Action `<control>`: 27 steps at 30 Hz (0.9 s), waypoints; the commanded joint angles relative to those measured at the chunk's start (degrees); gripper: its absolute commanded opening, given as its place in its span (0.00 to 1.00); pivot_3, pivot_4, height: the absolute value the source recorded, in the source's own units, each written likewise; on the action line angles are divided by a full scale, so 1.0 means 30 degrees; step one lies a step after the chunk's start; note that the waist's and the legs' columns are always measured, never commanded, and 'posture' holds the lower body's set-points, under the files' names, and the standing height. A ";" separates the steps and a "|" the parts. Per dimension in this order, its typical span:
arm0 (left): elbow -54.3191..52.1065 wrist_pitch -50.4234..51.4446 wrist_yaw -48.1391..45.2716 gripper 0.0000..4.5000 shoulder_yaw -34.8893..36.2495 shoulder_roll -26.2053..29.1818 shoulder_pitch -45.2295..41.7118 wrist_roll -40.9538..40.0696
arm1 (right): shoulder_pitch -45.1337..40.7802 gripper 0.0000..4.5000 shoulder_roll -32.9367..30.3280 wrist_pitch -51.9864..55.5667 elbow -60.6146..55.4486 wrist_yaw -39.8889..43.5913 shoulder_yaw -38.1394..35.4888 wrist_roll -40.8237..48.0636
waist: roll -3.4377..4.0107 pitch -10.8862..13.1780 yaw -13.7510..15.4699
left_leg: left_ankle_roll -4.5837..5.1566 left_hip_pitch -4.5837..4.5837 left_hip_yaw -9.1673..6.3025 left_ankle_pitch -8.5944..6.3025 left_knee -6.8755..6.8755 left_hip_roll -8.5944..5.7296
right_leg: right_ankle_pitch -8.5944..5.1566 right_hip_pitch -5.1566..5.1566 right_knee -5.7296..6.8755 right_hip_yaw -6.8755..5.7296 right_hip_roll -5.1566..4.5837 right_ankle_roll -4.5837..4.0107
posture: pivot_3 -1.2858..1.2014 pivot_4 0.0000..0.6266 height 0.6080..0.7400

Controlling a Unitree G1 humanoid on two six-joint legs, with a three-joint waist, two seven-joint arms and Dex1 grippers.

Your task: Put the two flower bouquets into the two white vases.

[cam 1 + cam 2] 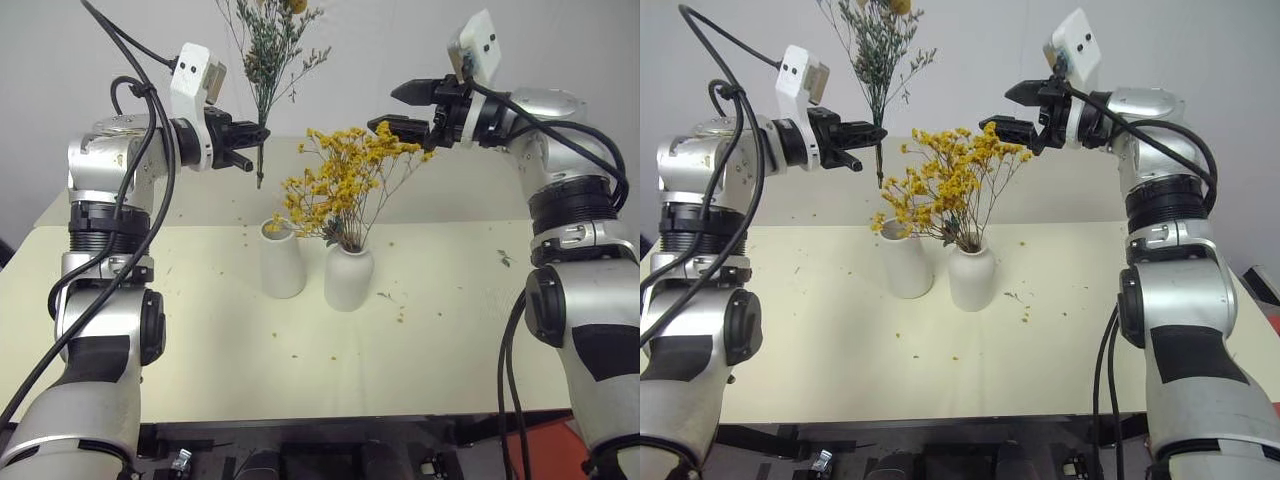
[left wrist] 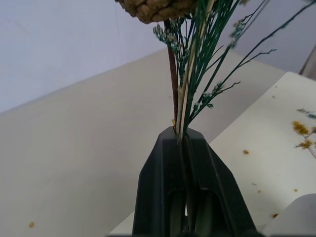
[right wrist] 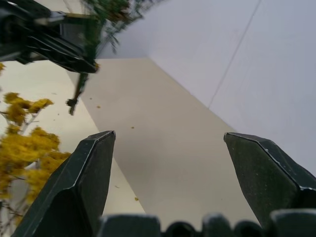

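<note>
The yellow-orange bouquet (image 1: 345, 180) stands in the rounder white vase (image 1: 349, 277) at mid table. To the left of it, touching or nearly so, stands the taller tapered white vase (image 1: 282, 258), with some yellow sprigs hanging over its mouth. My left gripper (image 1: 258, 133) is shut on the stems of the grey-green bouquet (image 1: 268, 50) and holds it upright, high above and behind the taller vase. The stem ends hang a little below the fingers (image 2: 163, 168). My right gripper (image 1: 382, 109) is open with nothing in it, level with the top right of the yellow blossoms.
The cream table (image 1: 200, 330) has small yellow crumbs (image 1: 400, 317) scattered around the vases. A plain wall rises behind the table. The table's front edge runs close to me.
</note>
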 commanded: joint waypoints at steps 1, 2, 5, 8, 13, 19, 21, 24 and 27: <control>-0.1613 0.0529 -0.0161 0.00 0.0805 0.0689 -0.0071 -0.0896 | -0.0803 0.93 0.0229 -0.1794 0.2209 -0.0878 -0.0613 -0.0551 | 0.0001 0.0001 -0.0001 | -0.0001 0.0000 -0.0001 0.0001 0.0000 -0.0001 | 0.0000 -0.0001 0.0000 0.0001 0.0000 -0.0001 | 0.52 0.24 1.00; -0.1784 0.0575 -0.0122 0.00 0.0835 0.0781 -0.0003 -0.0986 | -0.0815 0.93 0.0337 -0.2017 0.2713 -0.1135 -0.0663 -0.0689 | 0.0001 0.0001 -0.0005 | -0.0004 0.0000 -0.0001 0.0002 0.0000 0.0000 | 0.0001 -0.0001 0.0001 0.0001 0.0000 -0.0001 | 0.52 0.24 1.00; -0.2087 0.0788 -0.0060 0.00 0.0940 0.1141 0.0124 -0.1259 | -0.0682 0.93 0.0762 -0.2531 0.3797 -0.1517 -0.0867 -0.0953 | 0.0006 0.0004 -0.0027 | -0.0006 0.0000 -0.0001 0.0003 -0.0003 -0.0001 | 0.0001 -0.0002 0.0003 0.0003 0.0000 -0.0002 | 0.52 0.24 1.00; -0.2776 0.0737 -0.0208 0.00 0.1151 0.1566 0.0547 -0.1547 | -0.0411 0.93 0.1196 -0.2938 0.4325 -0.0678 -0.0903 -0.1167 | 0.0009 0.0005 -0.0080 | -0.0010 0.0004 -0.0001 0.0006 -0.0007 0.0000 | 0.0002 -0.0002 0.0009 0.0005 0.0000 -0.0003 | 0.52 0.24 1.00; -0.3850 0.1437 -0.0012 0.00 0.1378 0.2134 0.1167 -0.2158 | -0.0318 0.93 0.1723 -0.3498 0.4700 -0.0231 -0.0862 -0.1825 | 0.0010 0.0006 -0.0160 | -0.0023 0.0009 -0.0001 0.0014 -0.0011 -0.0002 | 0.0004 0.0001 0.0023 0.0007 -0.0001 -0.0002 | 0.52 0.24 1.00; -0.5501 0.2544 0.0785 0.00 0.2007 0.2471 0.2437 -0.2868 | -0.1294 0.93 0.1378 -0.3631 0.4595 -0.1316 -0.1340 -0.2265 | 0.0014 0.0008 -0.0250 | -0.0034 0.0014 -0.0007 0.0019 -0.0012 -0.0001 | 0.0005 0.0002 0.0028 0.0008 -0.0003 -0.0003 | 0.52 0.24 1.00; -0.6028 0.2134 0.1360 0.00 0.2443 0.2252 0.2923 -0.2943 | -0.1619 0.93 0.1022 -0.3688 0.4374 -0.1290 -0.1161 -0.2563 | 0.0015 0.0009 -0.0247 | -0.0035 0.0014 -0.0007 0.0019 -0.0011 -0.0002 | 0.0005 0.0001 0.0026 0.0008 -0.0003 -0.0004 | 0.52 0.24 1.00; -0.6057 0.1921 0.1526 0.00 0.3081 0.1944 0.3094 -0.3659 | -0.1954 0.93 0.0526 -0.3413 0.4099 -0.1378 -0.0996 -0.2921 | 0.0015 0.0009 -0.0238 | -0.0037 0.0014 -0.0007 0.0019 -0.0011 -0.0002 | 0.0005 0.0002 0.0020 0.0008 -0.0003 -0.0004 | 0.52 0.24 1.00; -0.5511 0.2377 0.1218 0.00 0.4201 0.1370 0.2732 -0.5152 | -0.1718 0.93 0.0110 -0.3343 0.3472 -0.1187 -0.0905 -0.3124 | 0.0015 0.0009 -0.0236 | -0.0037 0.0020 -0.0006 0.0018 -0.0011 -0.0001 | 0.0005 0.0010 0.0013 0.0007 -0.0003 -0.0004 | 0.52 0.24 1.00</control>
